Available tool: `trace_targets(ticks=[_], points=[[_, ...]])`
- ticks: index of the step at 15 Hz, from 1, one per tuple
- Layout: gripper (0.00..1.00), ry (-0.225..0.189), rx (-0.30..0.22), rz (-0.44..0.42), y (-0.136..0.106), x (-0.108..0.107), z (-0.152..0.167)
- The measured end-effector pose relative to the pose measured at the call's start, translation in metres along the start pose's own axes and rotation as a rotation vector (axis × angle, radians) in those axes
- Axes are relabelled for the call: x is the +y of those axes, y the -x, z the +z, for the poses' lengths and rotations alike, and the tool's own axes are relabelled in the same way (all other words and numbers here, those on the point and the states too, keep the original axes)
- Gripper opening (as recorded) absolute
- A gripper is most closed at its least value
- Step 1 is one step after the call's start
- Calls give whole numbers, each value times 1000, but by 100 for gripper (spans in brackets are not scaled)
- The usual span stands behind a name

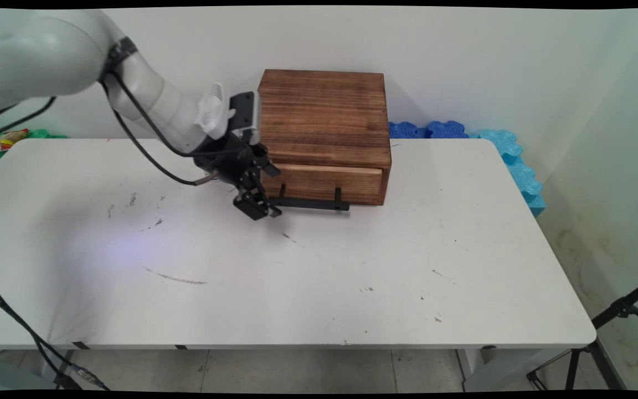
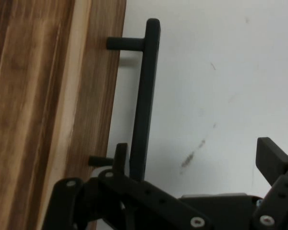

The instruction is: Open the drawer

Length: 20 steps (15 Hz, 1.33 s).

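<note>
The gripper is seen low at the front left corner of the wooden box, which stands at the far side of the white table, close to the wall. Nothing is held. The fingers are spread wide, and the black bar handle of the drawer is straddled at its left end.

From the hand view the fit is made clearer. One finger is tucked into the narrow gap between the drawer front and the handle, just beside one of its posts. The other finger is left well out over bare table. So the bar is not centred in the opening but lies hard by the inner finger. Contact between that finger and the bar cannot be told for certain.

The handle is seen parallel to the drawer front, and the drawer appears pushed in, its front about level with the box's face. To the right of the box, blue foam pieces are lined along the table's far and right edges, well apart from the gripper.
</note>
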Motion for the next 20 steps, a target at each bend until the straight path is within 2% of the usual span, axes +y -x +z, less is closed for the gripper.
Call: trace_targets(ticks=[10, 20], points=[[100, -19, -16, -13, -18, 1, 55], [100, -26, -38, -1, -21, 1, 90]])
